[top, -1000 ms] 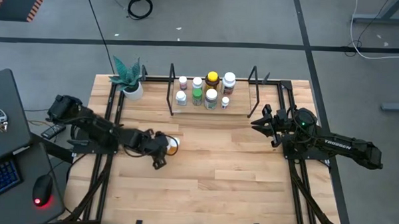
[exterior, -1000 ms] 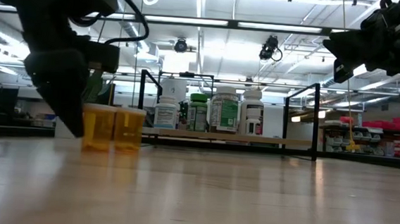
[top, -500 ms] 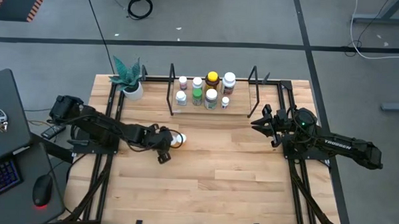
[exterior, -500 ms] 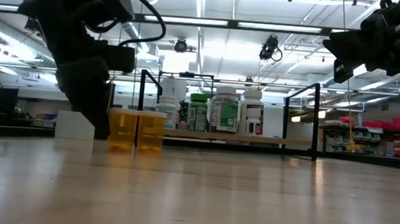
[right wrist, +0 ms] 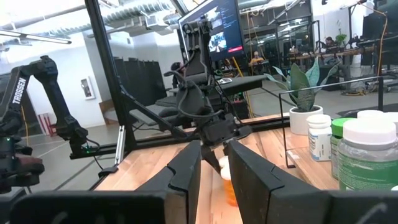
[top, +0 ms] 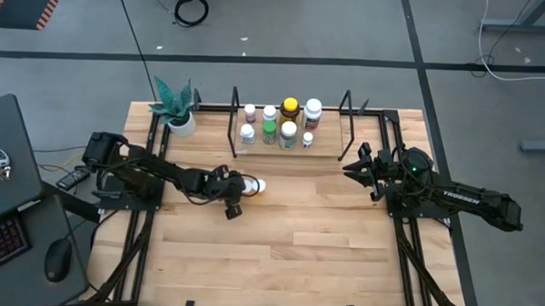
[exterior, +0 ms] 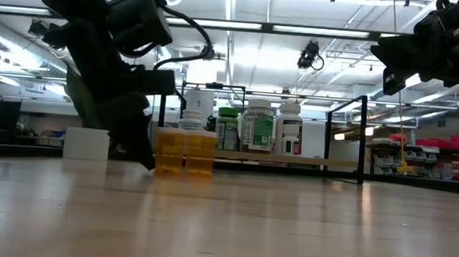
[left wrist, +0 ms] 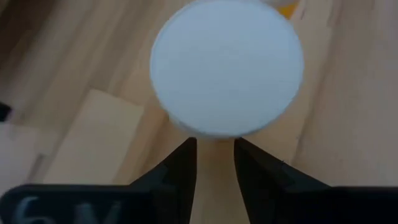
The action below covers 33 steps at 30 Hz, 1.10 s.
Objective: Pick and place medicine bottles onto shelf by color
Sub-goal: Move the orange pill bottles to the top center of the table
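Since 1 second ago, we see the left gripper (top: 236, 192) has pushed two orange bottles (top: 252, 185) across the table toward the shelf (top: 289, 146), ending just in front of the shelf's left end. From above, the bottles' white caps sit at the gripper's tip; the low view shows their amber bodies at table level. We judge the fingers part open and pushing them, since bottles and gripper travelled together, while the wrist view shows a cap beyond 2 narrow finger tips. About 8 bottles (top: 289, 129) already stand on the shelf board. That leaves these 2 to place, so the task looks nearly finished. The right gripper (top: 356, 167) waits beside the shelf's right end, fingers close together and holding nothing.
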Each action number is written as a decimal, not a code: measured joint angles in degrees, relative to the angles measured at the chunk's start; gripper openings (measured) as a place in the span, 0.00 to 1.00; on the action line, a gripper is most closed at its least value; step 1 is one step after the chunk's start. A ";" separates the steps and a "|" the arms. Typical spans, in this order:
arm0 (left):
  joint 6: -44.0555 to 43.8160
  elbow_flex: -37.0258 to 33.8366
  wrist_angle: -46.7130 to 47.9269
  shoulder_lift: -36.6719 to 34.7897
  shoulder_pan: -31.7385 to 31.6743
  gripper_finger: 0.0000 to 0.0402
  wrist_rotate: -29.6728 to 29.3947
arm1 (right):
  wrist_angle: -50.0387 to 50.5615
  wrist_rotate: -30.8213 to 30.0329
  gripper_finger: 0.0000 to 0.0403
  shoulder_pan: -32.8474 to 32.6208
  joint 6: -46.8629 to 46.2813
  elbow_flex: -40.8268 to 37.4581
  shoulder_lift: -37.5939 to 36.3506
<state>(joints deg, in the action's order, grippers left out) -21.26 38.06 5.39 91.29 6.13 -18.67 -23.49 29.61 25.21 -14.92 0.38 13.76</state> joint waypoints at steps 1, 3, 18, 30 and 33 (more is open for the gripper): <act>0.70 0.00 -0.31 0.00 -0.01 0.28 -0.61 | -0.04 0.01 0.23 0.00 0.00 0.00 0.00; 2.40 0.00 -1.87 0.00 0.00 0.28 -1.08 | -0.04 0.00 0.23 0.00 0.00 0.00 0.00; 13.07 0.05 -15.09 2.90 -1.38 0.27 -6.16 | -0.49 0.00 0.23 -0.02 0.00 0.00 0.00; 18.17 2.47 -21.97 7.42 -4.45 0.27 -4.28 | -0.54 0.02 0.23 -0.01 0.02 0.00 0.11; 19.44 4.24 -22.04 9.16 -5.19 0.27 -3.98 | -0.54 0.00 0.23 -0.02 0.00 0.00 0.11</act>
<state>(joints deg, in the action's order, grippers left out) -1.82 42.30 -16.65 100.44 0.94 -22.65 -24.03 29.61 25.19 -14.92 0.38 13.87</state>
